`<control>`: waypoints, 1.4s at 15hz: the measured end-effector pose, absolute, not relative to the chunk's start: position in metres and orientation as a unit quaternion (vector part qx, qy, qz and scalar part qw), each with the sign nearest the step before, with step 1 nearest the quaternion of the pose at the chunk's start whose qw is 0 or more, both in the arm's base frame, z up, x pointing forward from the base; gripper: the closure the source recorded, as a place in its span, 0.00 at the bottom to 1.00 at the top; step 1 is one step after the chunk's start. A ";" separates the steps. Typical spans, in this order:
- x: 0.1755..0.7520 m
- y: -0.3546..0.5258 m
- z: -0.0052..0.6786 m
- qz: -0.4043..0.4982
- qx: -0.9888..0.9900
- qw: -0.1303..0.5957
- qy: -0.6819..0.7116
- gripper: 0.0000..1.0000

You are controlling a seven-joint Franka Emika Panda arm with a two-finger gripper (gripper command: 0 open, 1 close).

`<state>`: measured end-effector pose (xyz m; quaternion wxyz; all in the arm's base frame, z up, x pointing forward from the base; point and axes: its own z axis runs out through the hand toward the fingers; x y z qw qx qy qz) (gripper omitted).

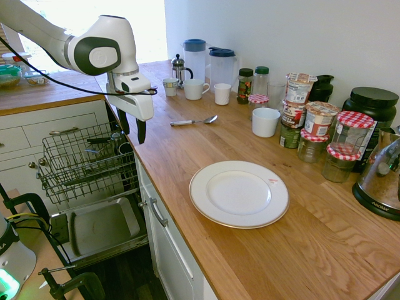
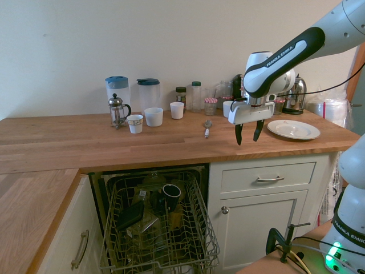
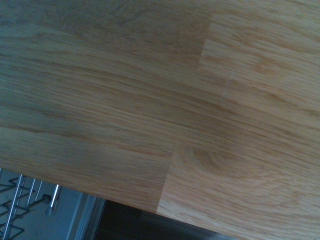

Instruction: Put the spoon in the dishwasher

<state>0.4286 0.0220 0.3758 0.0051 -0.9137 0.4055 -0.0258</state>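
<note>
White plate, "AICOK" kettle

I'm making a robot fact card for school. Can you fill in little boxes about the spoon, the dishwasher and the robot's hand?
spoon: slim shiny silver metal spoon, lying flat on the wooden worktop, not held
dishwasher: open, dark grey wire rack pulled out, dark cup inside
gripper: white gripper over the worktop's front edge, black fingers apart, empty
nearby: white round plate, white mug
</note>
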 end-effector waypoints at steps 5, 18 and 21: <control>0.435 0.016 0.383 -0.020 -0.894 0.027 0.447 0.00; 0.641 0.045 0.390 -0.083 -0.764 0.040 0.639 0.00; 0.672 0.046 0.374 -0.091 -0.727 0.035 0.679 0.00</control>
